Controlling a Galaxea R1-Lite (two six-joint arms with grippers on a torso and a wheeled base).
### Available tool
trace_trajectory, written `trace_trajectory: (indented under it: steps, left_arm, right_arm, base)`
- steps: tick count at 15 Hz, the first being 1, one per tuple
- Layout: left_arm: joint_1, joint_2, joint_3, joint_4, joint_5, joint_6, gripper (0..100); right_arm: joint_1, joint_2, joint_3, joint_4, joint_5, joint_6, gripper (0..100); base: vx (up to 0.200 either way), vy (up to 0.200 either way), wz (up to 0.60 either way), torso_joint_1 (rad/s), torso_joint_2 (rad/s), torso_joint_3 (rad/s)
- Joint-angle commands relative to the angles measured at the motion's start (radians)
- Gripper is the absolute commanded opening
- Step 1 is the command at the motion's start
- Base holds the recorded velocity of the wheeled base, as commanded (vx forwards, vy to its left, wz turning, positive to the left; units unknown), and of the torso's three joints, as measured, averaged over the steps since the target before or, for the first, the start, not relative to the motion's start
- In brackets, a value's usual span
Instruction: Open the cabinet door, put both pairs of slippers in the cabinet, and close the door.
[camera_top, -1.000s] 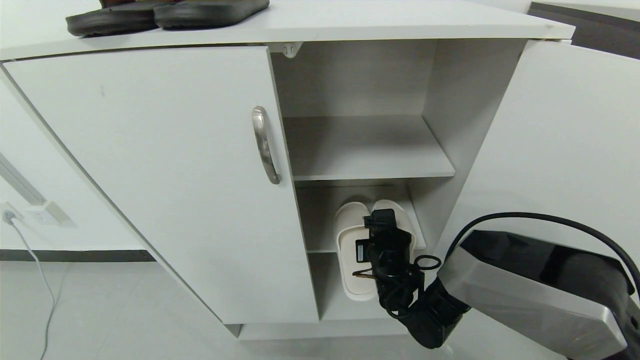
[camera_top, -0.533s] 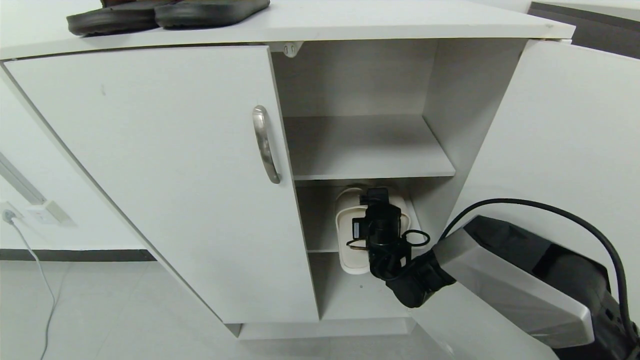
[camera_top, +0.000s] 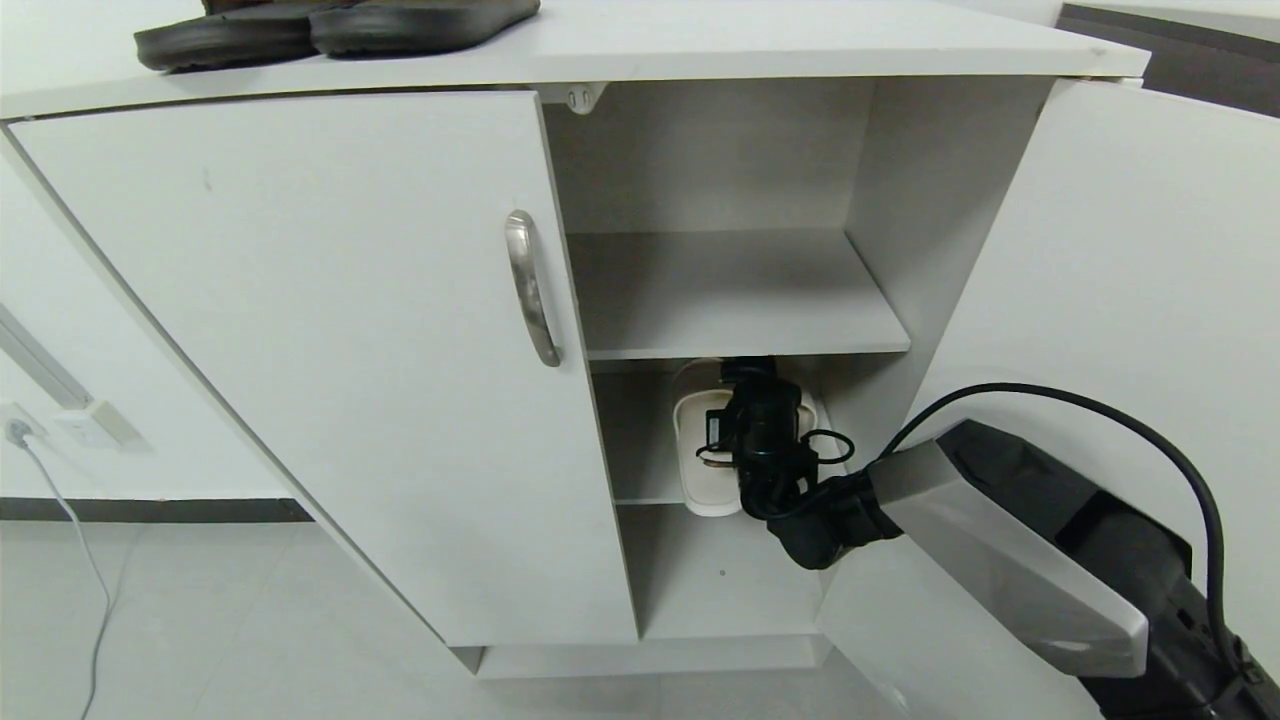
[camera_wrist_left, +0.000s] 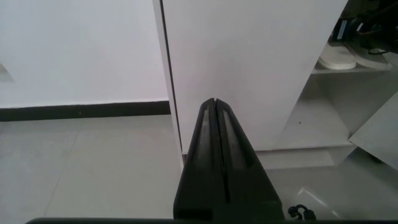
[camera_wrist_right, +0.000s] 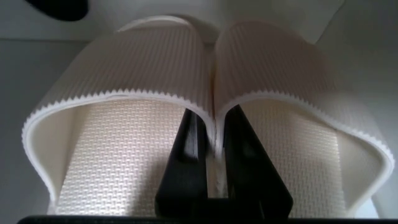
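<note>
A pair of white slippers (camera_top: 700, 470) lies heels outward on the second shelf of the white cabinet (camera_top: 720, 290), under the upper shelf. My right gripper (camera_top: 752, 395) is inside that compartment, shut on the slippers. In the right wrist view the fingers (camera_wrist_right: 186, 149) pinch the two inner edges of the white slippers (camera_wrist_right: 124, 149) together. A pair of black slippers (camera_top: 330, 28) rests on the cabinet top at the left. The right door (camera_top: 1120, 260) stands open; the left door (camera_top: 300, 330) is closed. My left gripper (camera_wrist_left: 214, 106) is shut on nothing, low in front of the left door.
The left door carries a metal handle (camera_top: 530, 290). The bottom compartment (camera_top: 720, 590) lies below the slippers. A wall socket with a cable (camera_top: 30, 430) is at the far left above a tiled floor (camera_top: 200, 620).
My right gripper has carried the white slippers up and deeper into the cabinet, from its front edge onto the second shelf. The left gripper has stayed shut and still.
</note>
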Motion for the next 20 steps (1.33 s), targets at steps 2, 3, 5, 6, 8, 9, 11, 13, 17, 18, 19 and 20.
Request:
trace_trajectory:
  steps: [2, 3, 5, 6, 8, 9, 11, 13, 17, 18, 19, 20]
  left_arm:
    - [0.000, 0.001, 0.000, 0.000, 0.000, 0.000, 0]
    - [0.000, 0.001, 0.000, 0.000, 0.000, 0.000, 0]
    - [0.000, 0.001, 0.000, 0.000, 0.000, 0.000, 0]
    - [0.000, 0.001, 0.000, 0.000, 0.000, 0.000, 0]
    - [0.000, 0.001, 0.000, 0.000, 0.003, -0.001, 0]
    - [0.000, 0.001, 0.000, 0.000, 0.003, -0.001, 0]
    - [0.000, 0.001, 0.000, 0.000, 0.003, -0.001, 0]
    - [0.000, 0.001, 0.000, 0.000, 0.003, -0.003, 0]
    - [0.000, 0.001, 0.000, 0.000, 0.002, -0.004, 0]
    - [0.000, 0.001, 0.000, 0.000, 0.002, -0.010, 0]
    - [0.000, 0.001, 0.000, 0.000, 0.002, -0.015, 0]
    - [0.000, 0.001, 0.000, 0.000, 0.002, -0.015, 0]
  right_arm:
    - [-0.004, 0.022, -0.029, 0.019, 0.000, 0.001, 0]
    - [-0.004, 0.023, -0.031, 0.019, 0.000, 0.001, 0]
    - [-0.004, 0.032, -0.036, 0.022, 0.000, 0.001, 0]
    - [-0.004, 0.034, -0.036, 0.022, 0.000, 0.001, 0]
    - [-0.004, 0.041, -0.036, 0.022, 0.000, 0.001, 0]
    - [-0.004, 0.046, -0.036, 0.022, 0.000, 0.001, 0]
    - [-0.004, 0.048, -0.036, 0.022, 0.000, 0.002, 0]
    - [-0.004, 0.049, -0.036, 0.022, 0.000, 0.002, 100]
    - [-0.004, 0.041, -0.008, 0.019, -0.002, 0.004, 100]
    - [-0.002, 0.035, 0.004, 0.016, -0.002, 0.004, 100]
    - [0.002, 0.017, 0.029, 0.010, -0.003, 0.004, 100]
    - [0.007, -0.008, 0.064, 0.004, -0.005, 0.005, 100]
  base:
    - [0.000, 0.000, 0.00, 0.000, 0.00, 0.000]
    - [0.000, 0.000, 0.00, 0.000, 0.00, 0.000]
    - [0.000, 0.000, 0.00, 0.000, 0.00, 0.000]
    - [0.000, 0.000, 0.00, 0.000, 0.00, 0.000]
    - [0.000, 0.000, 0.00, 0.000, 0.00, 0.000]
    - [0.000, 0.000, 0.00, 0.000, 0.00, 0.000]
    - [0.000, 0.000, 0.00, 0.000, 0.00, 0.000]
    - [0.000, 0.000, 0.00, 0.000, 0.00, 0.000]
    - [0.000, 0.000, 0.00, 0.000, 0.00, 0.000]
    - [0.000, 0.000, 0.00, 0.000, 0.00, 0.000]
    - [0.000, 0.000, 0.00, 0.000, 0.00, 0.000]
    - [0.000, 0.000, 0.00, 0.000, 0.00, 0.000]
